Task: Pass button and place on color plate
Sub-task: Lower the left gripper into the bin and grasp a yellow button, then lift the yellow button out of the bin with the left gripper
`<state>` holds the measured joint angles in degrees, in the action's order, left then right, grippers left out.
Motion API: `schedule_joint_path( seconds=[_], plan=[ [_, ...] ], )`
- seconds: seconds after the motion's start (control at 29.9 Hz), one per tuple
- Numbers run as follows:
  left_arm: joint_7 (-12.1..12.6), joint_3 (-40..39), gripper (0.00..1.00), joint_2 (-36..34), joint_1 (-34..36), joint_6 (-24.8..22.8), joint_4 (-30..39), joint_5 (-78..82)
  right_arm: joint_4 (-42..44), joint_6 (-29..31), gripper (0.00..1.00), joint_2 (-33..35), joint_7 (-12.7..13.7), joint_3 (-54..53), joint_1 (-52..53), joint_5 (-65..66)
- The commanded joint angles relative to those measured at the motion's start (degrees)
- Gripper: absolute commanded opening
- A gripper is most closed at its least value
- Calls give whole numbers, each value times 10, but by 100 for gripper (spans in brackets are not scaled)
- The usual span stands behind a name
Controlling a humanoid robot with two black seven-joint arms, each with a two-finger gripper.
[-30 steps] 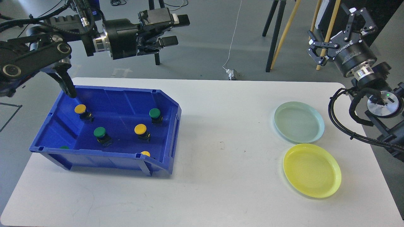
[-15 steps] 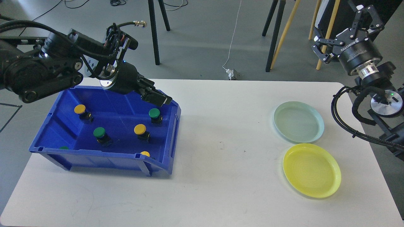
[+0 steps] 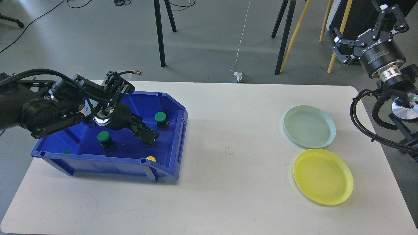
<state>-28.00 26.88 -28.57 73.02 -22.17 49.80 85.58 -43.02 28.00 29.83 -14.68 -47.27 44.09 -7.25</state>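
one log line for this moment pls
left gripper: down in blue bin, over a button | right gripper: raised, open | plates: empty

Bin (image 3: pixel 81 156) (buttons (image 3: pixel 160 116) inside) at table's (image 3: pixel 209 195) left; two plates (image 3: pixel 309 125) right.

Round-capped push buttons in a blue plastic bin (image 3: pixel 173 107), two plates well to the right.
Green-capped buttons upright at (image 3: pixel 160 117) and (image 3: pixel 103 136); pale green plate (image 3: pixel 309 126) just behind yellow plate (image 3: pixel 323 176), both bare.
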Motion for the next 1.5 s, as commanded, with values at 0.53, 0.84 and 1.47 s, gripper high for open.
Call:
schedule_joint_path(
  seconds=[0.53,0.84,1.47],
  plan=[
    [0,-4,82,37,-49,5,-67,-1,2,0,100,5,0,0,-14,0],
    [0,1,40,39,-54,47,-69,21,5,0,100,5,0,-1,-17,0],
    [0,-225,3,-195,-40,-25,140,-23,7,0,100,14,1,-7,-16,0]
  ],
)
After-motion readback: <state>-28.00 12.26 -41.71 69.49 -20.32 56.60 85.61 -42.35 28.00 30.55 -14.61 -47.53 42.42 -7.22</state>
